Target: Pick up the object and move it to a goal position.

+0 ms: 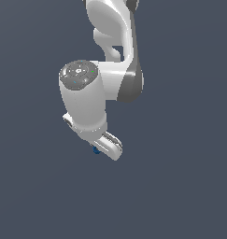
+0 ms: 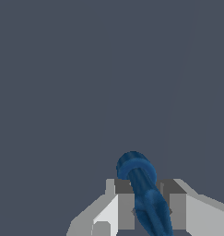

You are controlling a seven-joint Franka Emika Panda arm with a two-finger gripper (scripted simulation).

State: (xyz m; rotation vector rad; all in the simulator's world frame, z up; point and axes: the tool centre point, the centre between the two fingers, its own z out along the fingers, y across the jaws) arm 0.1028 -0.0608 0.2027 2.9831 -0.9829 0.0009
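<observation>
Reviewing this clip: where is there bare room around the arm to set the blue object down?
The dark surface shows bare on every side of the arm in the exterior view. The only crowded spot is at the end effector, whose fingers close on the blue object.

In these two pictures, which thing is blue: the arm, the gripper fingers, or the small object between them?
Only the small object is blue: a dark-blue lumpy piece clamped between the gripper fingers. The fingers are grey-white, and the arm is white with grey parts.
</observation>
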